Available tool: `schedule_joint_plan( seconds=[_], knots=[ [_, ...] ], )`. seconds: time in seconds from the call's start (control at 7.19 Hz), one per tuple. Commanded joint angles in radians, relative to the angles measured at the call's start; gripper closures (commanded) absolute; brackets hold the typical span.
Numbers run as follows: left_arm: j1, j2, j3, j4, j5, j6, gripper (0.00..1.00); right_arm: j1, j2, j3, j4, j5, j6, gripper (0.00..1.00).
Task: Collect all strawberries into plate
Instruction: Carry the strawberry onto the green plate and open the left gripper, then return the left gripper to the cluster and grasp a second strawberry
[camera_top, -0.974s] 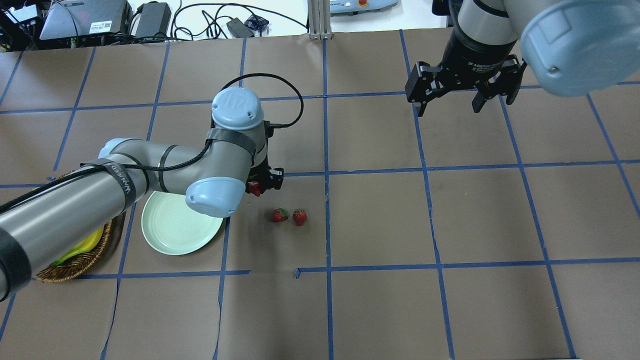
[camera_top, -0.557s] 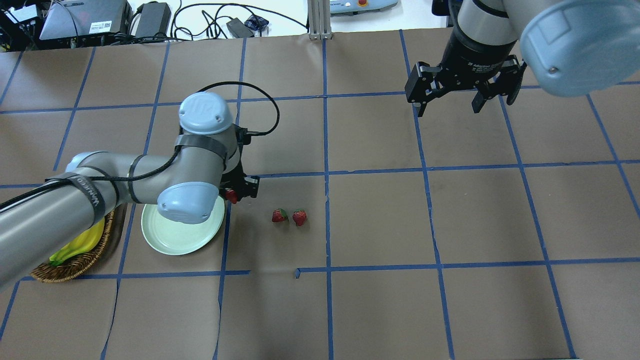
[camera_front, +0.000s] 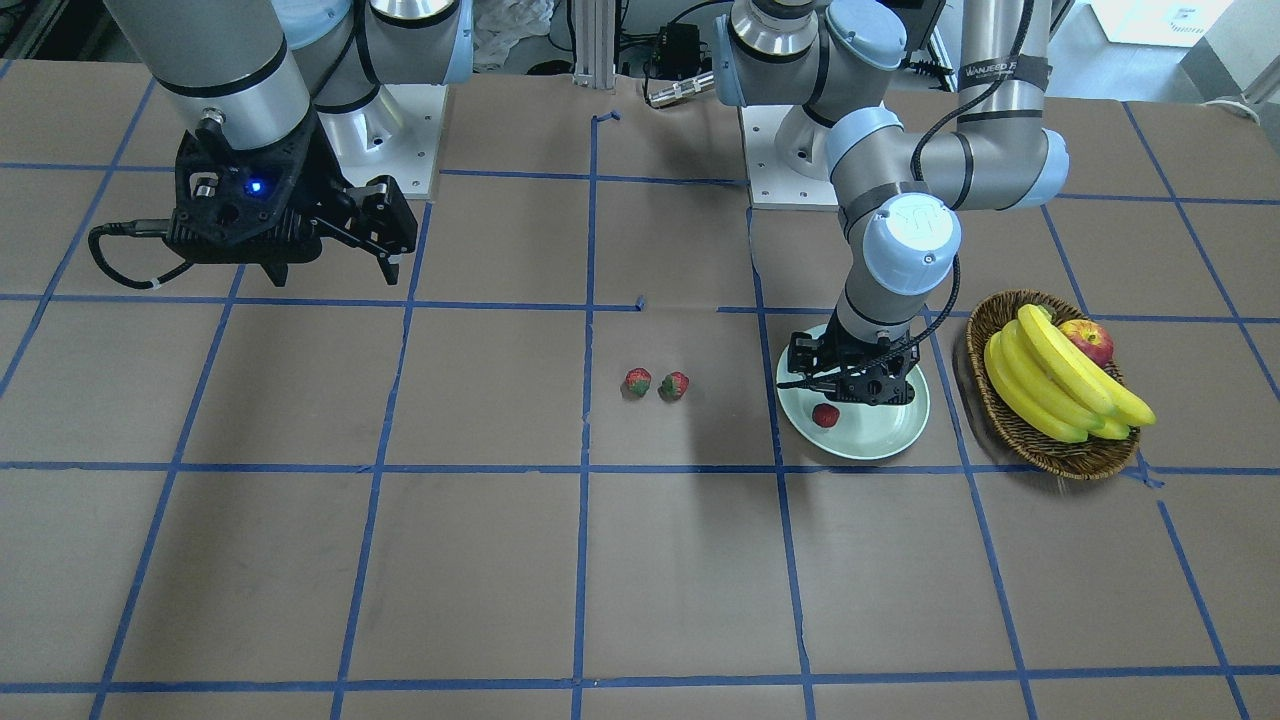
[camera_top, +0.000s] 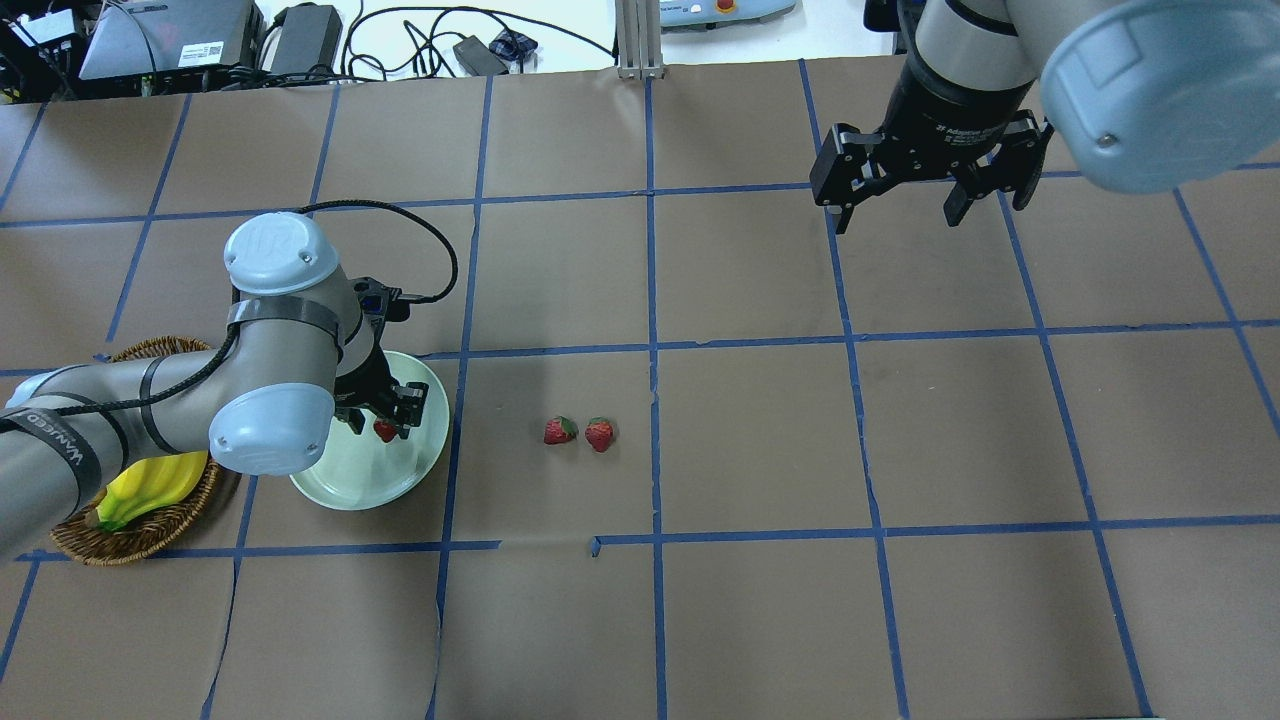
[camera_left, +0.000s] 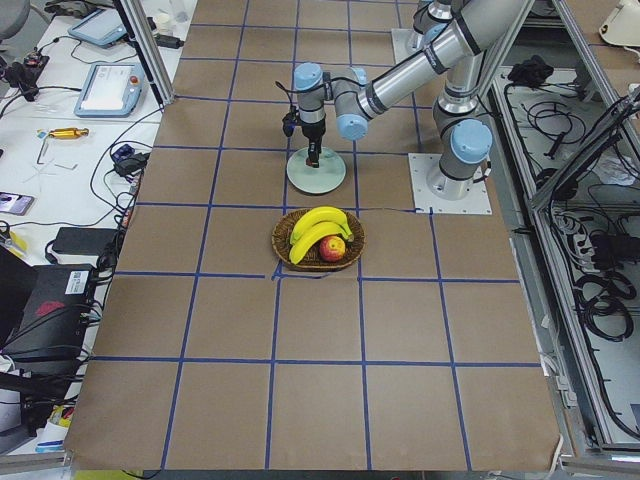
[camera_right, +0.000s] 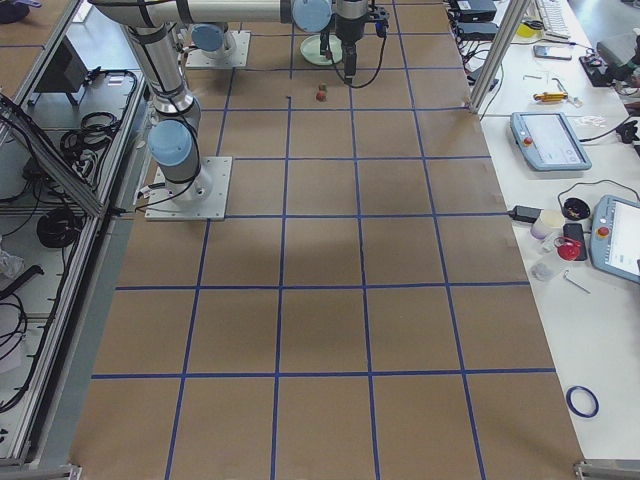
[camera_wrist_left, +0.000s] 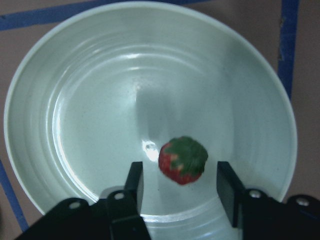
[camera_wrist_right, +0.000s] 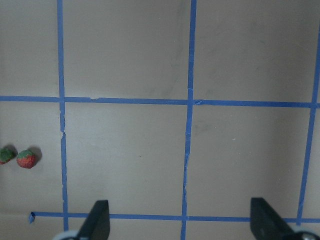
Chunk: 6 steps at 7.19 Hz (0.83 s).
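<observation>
The pale green plate (camera_top: 370, 480) lies at the left, and also shows in the front view (camera_front: 880, 435). One strawberry (camera_wrist_left: 182, 160) is in the plate, also visible from the front (camera_front: 825, 415). My left gripper (camera_top: 378, 425) hangs just above it, open, its fingers (camera_wrist_left: 135, 182) apart from the berry on both sides. Two more strawberries (camera_top: 559, 430) (camera_top: 599, 434) lie side by side on the brown paper to the right of the plate. My right gripper (camera_top: 895, 215) is open and empty, high above the far right of the table.
A wicker basket (camera_front: 1040, 440) with bananas (camera_front: 1050, 380) and a red-yellow apple (camera_front: 1088, 340) stands right beside the plate, under my left arm in the overhead view (camera_top: 140, 530). Blue tape lines grid the paper. Cables and equipment lie beyond the far edge.
My left arm has carried a strawberry leftward from the table to over the plate. The gripper has opened and the berry now sits in the plate. The right arm has not moved.
</observation>
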Motion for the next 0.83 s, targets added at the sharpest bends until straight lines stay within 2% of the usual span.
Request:
schedule_joint_plan(
  seconds=[0.0,0.28,0.7],
  knots=[
    [-0.093,-0.004,0.069,-0.003,-0.038,-0.222,0.00,0.000,-0.002,0.006,-0.001,0.000,0.000,0.00],
    [-0.233,-0.022,0.091,-0.005,-0.042,-0.637,0.00,0.002,-0.001,0.008,0.001,0.000,0.000,0.00],
    [-0.308,-0.073,0.089,0.038,-0.139,-1.210,0.00,0.002,-0.001,0.008,0.001,0.000,0.000,0.00]
  ],
)
